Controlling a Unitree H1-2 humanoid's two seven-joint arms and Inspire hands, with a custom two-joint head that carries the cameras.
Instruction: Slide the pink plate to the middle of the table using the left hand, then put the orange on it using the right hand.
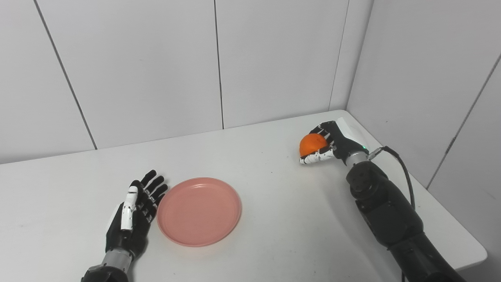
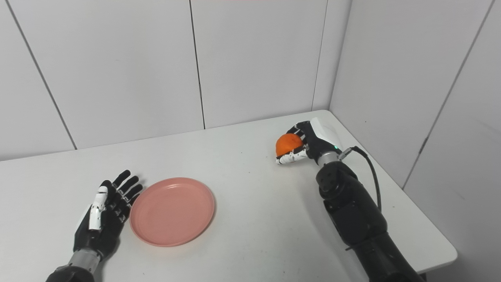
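White desk (image 1: pixel 274 219) w/ pink plate (image 1: pixel 199 211) lying flat left of centre. Left hand (image 1: pixel 135 213) just beside plate's left rim, fingers released, spread. Right hand (image 1: pixel 330 143) near far-right corner, fingers grasping the orange (image 1: pixel 312 144).

Pink plate (image 1: pixel 199 211) — round, shallow, raised rim, nothing on it — lies flat on the white table (image 1: pixel 274 219), left of centre, its left edge just beside my open left hand (image 1: pixel 133 213). Orange (image 1: pixel 312 143) — small, round, bright — sits wrapped in my right hand (image 1: pixel 327 145) near the far right corner, well apart from the plate.
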